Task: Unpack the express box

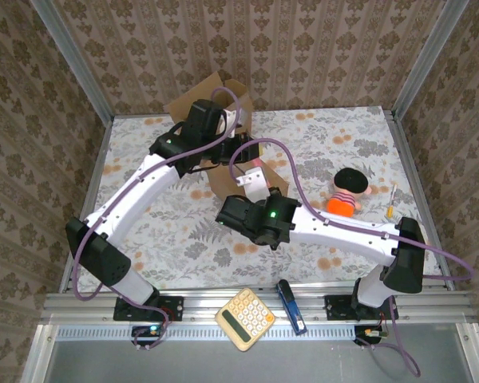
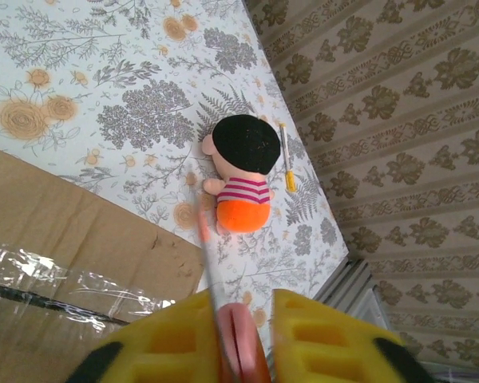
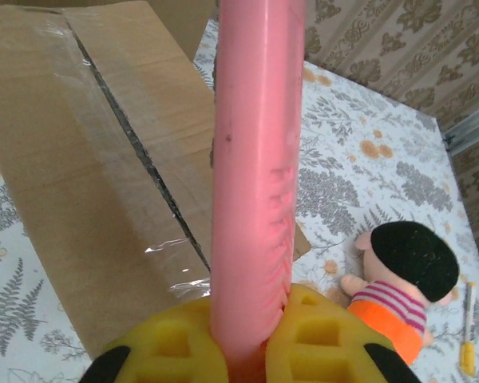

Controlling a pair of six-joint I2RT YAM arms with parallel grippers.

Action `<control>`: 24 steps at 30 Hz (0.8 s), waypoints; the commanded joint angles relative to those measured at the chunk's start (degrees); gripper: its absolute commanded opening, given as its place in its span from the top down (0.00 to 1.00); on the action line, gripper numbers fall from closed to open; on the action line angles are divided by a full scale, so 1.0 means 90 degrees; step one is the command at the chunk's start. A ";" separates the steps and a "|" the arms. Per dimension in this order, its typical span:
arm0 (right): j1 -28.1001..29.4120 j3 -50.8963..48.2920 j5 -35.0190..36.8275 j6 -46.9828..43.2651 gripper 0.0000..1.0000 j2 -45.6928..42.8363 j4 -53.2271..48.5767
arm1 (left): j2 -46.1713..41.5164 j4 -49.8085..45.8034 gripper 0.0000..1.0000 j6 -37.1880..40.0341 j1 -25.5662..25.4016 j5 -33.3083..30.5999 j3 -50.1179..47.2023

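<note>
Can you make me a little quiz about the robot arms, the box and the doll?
1. True or false: the doll lies inside the cardboard box.
2. What colour is the strip pinched by the right gripper? A green, B pink, C blue.
3. Fill in: the doll's hair is ___.

Key: 1 false, it lies on the table beside the box; 2 B; 3 black.

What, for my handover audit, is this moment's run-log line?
right tool: shut on pink strip | left tool: astride pink strip, grip unclear | box: tape along seam | doll: apart from tools
</note>
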 commanded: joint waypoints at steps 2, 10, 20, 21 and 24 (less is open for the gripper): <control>-0.0087 0.0055 0.0520 0.0013 1.00 -0.0256 -0.0106 | -0.0638 0.0399 0.06 0.0218 0.0093 0.0461 -0.0258; -0.0575 -0.0876 -0.1753 -0.1444 1.00 -0.1638 0.1545 | -0.1756 0.1041 0.00 0.1318 0.0280 0.0672 -0.0723; -0.2686 -0.2599 -0.7094 -0.1355 1.00 -0.4036 0.3887 | -0.2753 0.2809 0.01 0.1526 0.0737 0.1959 -0.2223; -0.2912 -0.2690 -0.7570 -0.1304 1.00 -0.4144 0.4027 | -0.2825 0.3081 0.01 0.1549 0.0738 0.2146 -0.2379; -0.3356 -0.2831 -0.8857 -0.1205 1.00 -0.4313 0.4473 | -0.2953 0.3828 0.01 0.1547 0.0730 0.2669 -0.2749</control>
